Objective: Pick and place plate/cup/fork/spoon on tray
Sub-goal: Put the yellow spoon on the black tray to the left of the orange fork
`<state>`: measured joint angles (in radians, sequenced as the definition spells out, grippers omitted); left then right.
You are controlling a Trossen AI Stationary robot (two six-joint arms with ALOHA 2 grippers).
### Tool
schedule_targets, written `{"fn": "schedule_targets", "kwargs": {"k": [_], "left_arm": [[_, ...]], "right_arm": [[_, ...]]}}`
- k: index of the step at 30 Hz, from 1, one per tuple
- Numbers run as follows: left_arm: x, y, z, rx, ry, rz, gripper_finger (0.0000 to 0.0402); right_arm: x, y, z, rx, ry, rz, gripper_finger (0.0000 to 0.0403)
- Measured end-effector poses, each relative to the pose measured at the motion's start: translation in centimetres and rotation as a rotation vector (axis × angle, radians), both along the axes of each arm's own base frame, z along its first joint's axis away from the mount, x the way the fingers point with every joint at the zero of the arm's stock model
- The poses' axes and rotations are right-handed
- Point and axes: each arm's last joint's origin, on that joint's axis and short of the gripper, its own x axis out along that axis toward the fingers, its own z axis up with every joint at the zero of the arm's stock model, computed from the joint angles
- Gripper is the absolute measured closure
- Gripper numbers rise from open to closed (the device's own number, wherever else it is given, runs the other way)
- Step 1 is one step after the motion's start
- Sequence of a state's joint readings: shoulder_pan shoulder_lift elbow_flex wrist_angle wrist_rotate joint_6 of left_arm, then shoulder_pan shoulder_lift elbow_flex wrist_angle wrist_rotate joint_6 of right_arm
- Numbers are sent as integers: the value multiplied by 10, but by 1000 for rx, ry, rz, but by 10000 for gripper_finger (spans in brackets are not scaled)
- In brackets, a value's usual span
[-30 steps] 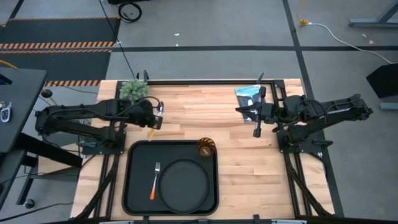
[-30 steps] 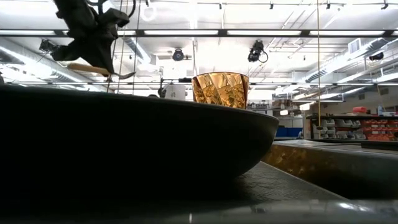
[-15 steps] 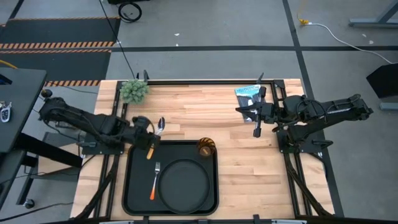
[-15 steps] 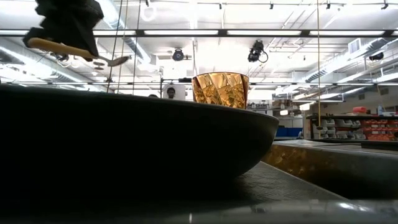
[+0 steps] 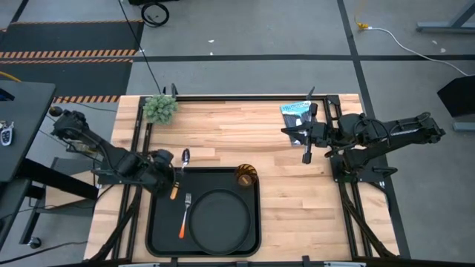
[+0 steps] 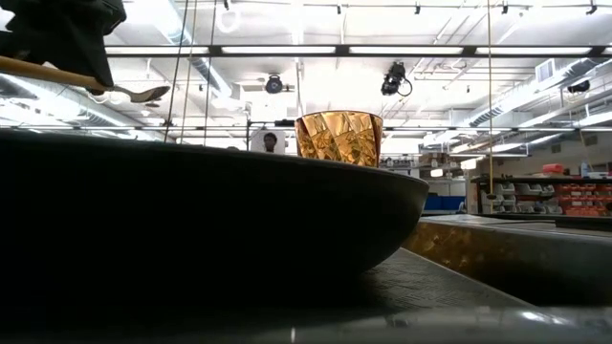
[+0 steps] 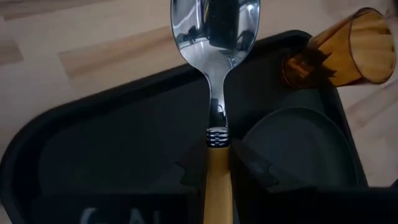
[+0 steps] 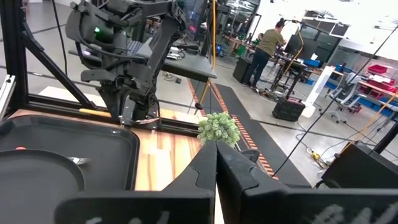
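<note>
left gripper [image 5: 169,175] sits low at the tray's [image 5: 159,222] far-left corner, fingers pinched on the orange handle of the spoon [image 5: 180,169]; spoon bowl points out past the tray rim over the bare wood, handle end over the tray; from the left wrist view the spoon [image 7: 216,74] runs straight out from between the two fingers [image 7: 252,168], held above the tray [image 7: 81,149] floor; low view shows the spoon [image 6: 105,86] raised, close to level, above the dark rim.

plate [image 5: 220,220] lies flat in the tray's right half; fork [image 5: 185,214] lies beside it on the left, tines toward the far side, orange handle nearest; cup [image 5: 246,176] stands upright in the tray's far-right corner, just beside the plate.

right gripper [image 5: 306,157] hangs over the table's far-right part, well apart from the tray; fingers pressed together, holding nothing; small green plant [image 5: 160,108] at the table's far-left corner; a person [image 8: 268,46] stands at a bench in the room beyond.
</note>
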<state>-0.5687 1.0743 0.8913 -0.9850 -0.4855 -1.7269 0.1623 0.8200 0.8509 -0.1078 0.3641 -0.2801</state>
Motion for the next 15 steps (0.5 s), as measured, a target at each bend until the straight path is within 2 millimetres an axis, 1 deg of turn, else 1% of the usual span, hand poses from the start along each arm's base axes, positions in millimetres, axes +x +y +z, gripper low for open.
{"fn": "schedule_targets", "kwargs": {"k": [6, 15], "left_arm": [[1, -8, -2, -27, -8, -1, 347], [3, -18, 1, -80, -75, -37, 347]], "right_arm": [[0, 0, 0, 0, 1, 0, 396], [0, 0, 0, 0, 0, 0, 396]]}}
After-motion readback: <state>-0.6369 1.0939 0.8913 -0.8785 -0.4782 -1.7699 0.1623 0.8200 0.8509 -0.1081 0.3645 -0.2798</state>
